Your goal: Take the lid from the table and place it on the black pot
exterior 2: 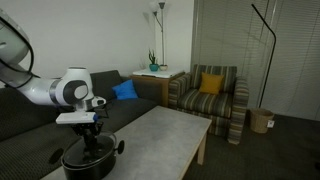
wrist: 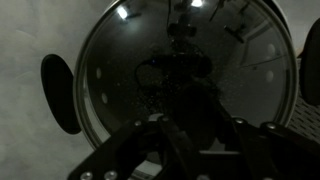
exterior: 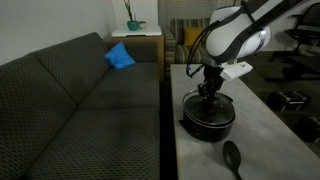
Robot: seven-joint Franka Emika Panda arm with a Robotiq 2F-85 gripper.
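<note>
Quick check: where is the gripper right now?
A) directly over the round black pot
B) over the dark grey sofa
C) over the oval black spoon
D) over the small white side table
A: in an exterior view the gripper hangs straight above the round shallow black pot, the oval black spoon lies off to the side, and the wrist view looks down on the round clear glass lid with its silvery rim.

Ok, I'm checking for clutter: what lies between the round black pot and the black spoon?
Nothing: in an exterior view only bare light grey stone-look table separates the shallow black pot from the black oval-bowled spoon.
</note>
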